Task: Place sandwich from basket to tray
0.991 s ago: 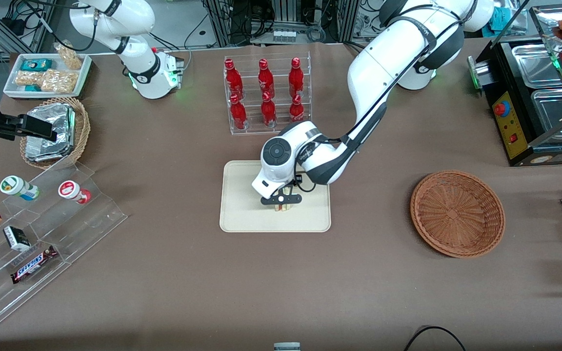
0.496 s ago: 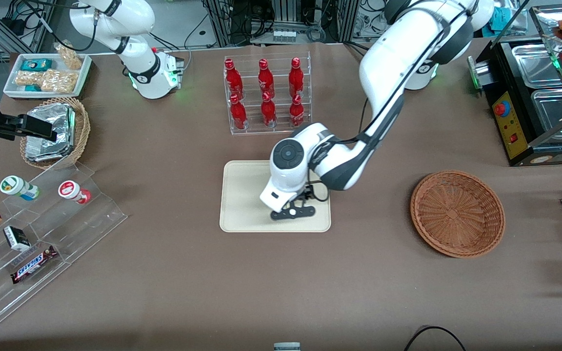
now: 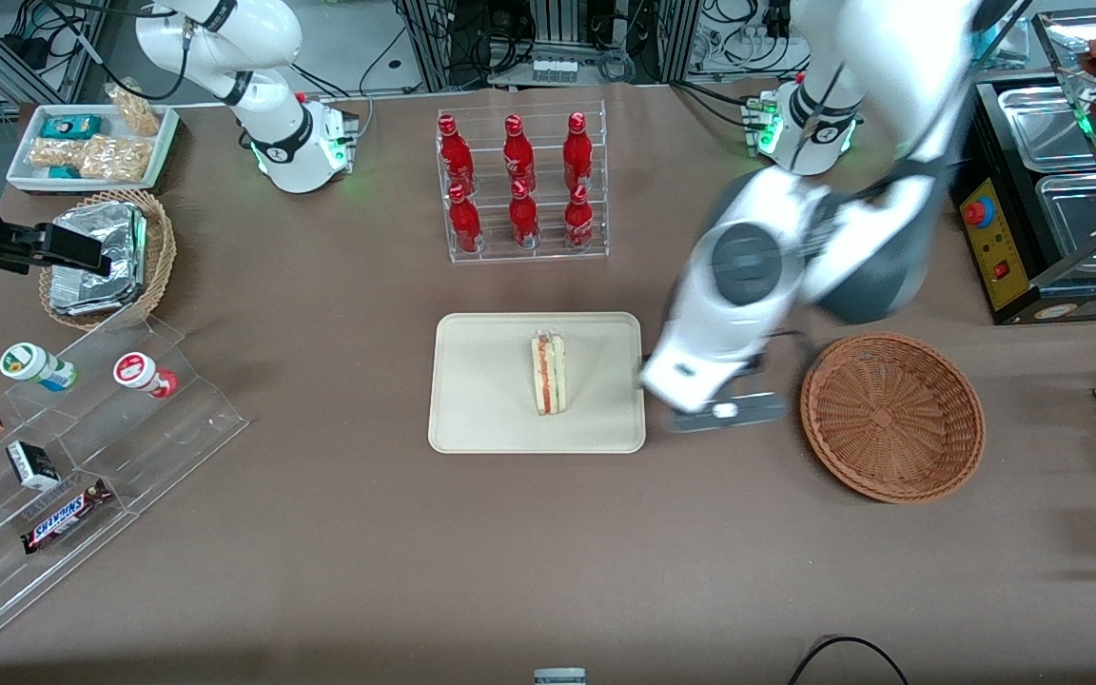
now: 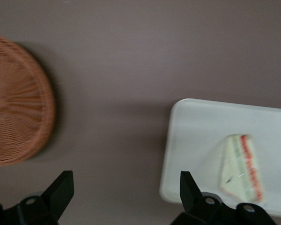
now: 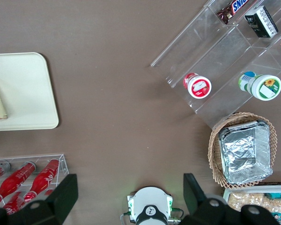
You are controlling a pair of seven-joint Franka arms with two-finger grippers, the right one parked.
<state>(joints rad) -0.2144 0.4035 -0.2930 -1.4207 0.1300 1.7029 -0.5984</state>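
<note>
The sandwich (image 3: 548,372), a pale wedge with red and green filling, lies on the cream tray (image 3: 481,400); the left wrist view shows the sandwich (image 4: 242,168) and the tray (image 4: 196,140) too. The reddish-brown wicker basket (image 3: 892,415) sits empty toward the working arm's end of the table, also seen as the basket (image 4: 16,119) in the wrist view. My gripper (image 3: 725,411) hovers over bare tablecloth between the tray and the basket, raised above the table. Its fingers (image 4: 62,187) stand wide open with nothing between them.
A clear rack of red bottles (image 3: 519,185) stands farther from the front camera than the tray. Toward the parked arm's end are a tan basket with foil packs (image 3: 106,257), a white snack tray (image 3: 91,145) and clear tiered shelves (image 3: 82,428). A black appliance (image 3: 1033,190) stands past the basket.
The gripper has let go of the sandwich, which now lies on the tray. The arm has lifted and swung away toward the basket.
</note>
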